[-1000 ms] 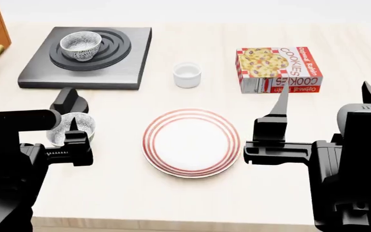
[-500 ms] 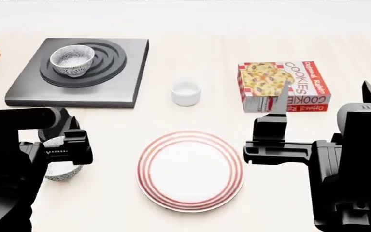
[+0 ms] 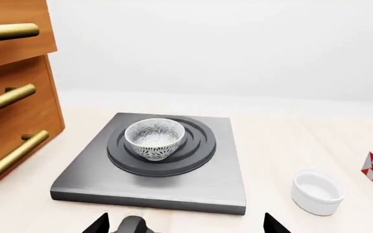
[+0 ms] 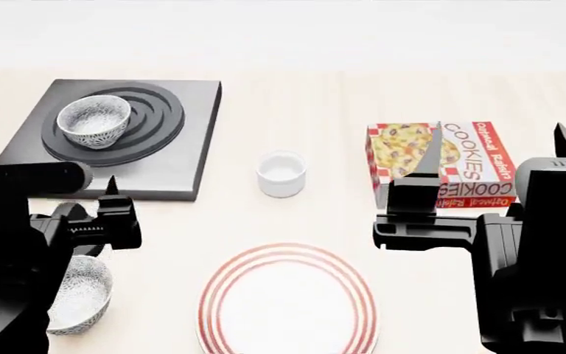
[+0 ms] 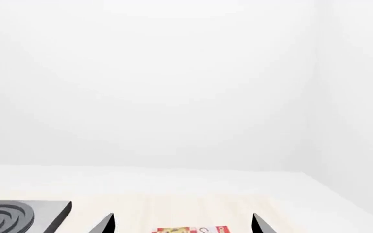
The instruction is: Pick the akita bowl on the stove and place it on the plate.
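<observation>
The akita bowl [image 4: 93, 120] stands upright on the burner rings of the stove [image 4: 180, 147] at the far left; the left wrist view shows the akita bowl [image 3: 155, 138] straight ahead on the stove [image 3: 225, 184]. My left gripper [image 3: 185, 226] is open and empty, short of the stove's near edge, by the black knob [image 3: 133, 226]. The plate [image 4: 288, 304], white with red rings, lies at the near centre, cut by the frame's edge. My right gripper [image 4: 497, 151] hangs open and empty above the table's right side.
A second speckled bowl [image 4: 82, 295] sits near left, partly behind my left arm. A small white cup [image 4: 281, 173] stands between stove and plate. A cookies box [image 4: 465, 158] lies right. A wooden drawer cabinet [image 3: 11, 92] with brass handles flanks the stove.
In the head view everything on the table has slid down the frame, towards me. Both grippers keep their places in the frame and stay open.
</observation>
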Controlling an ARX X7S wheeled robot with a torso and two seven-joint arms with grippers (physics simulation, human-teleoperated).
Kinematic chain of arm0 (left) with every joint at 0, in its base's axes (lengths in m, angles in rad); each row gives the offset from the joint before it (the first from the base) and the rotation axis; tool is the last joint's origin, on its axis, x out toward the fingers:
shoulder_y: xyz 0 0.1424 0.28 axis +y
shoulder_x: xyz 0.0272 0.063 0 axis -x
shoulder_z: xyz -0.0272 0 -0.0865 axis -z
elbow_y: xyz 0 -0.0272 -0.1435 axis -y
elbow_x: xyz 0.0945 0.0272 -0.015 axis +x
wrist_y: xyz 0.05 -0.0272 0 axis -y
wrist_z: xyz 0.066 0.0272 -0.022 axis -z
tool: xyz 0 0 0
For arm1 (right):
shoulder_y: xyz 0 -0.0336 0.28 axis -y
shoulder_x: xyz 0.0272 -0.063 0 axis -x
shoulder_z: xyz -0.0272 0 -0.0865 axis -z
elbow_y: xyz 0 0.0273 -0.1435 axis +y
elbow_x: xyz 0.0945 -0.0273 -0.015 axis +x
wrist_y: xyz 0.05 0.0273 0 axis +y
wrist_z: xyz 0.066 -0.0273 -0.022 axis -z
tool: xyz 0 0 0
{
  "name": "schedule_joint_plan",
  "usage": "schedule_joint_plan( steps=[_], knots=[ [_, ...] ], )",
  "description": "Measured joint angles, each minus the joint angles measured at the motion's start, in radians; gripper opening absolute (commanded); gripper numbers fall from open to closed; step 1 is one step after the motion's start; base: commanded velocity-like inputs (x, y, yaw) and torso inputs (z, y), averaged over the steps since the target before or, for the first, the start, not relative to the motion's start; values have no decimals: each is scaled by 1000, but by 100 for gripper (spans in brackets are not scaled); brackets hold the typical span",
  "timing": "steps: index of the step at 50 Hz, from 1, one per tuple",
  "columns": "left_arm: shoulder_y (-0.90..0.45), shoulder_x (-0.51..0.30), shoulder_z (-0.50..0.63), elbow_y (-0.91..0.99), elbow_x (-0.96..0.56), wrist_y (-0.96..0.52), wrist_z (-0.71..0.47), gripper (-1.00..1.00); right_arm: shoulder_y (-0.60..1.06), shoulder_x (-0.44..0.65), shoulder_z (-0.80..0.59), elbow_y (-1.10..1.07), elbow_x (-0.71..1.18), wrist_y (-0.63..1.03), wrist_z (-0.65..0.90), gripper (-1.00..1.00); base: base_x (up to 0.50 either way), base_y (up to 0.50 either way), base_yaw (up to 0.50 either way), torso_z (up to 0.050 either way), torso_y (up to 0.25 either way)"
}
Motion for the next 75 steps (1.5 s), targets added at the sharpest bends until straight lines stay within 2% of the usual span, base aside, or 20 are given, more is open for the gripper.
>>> schedule_joint_plan(
  steps=[65,75],
  knots=[
    [-12,-19,25,10,-31,-13,-19,100,-1,12,-2,-2,30,-4,23,100,264,0,0,0,0],
    [-15,-20,27,12,-38,-16,-23,100,-1,11,0,1,36,-8,26,100,38,0,0,0,0]
  ],
)
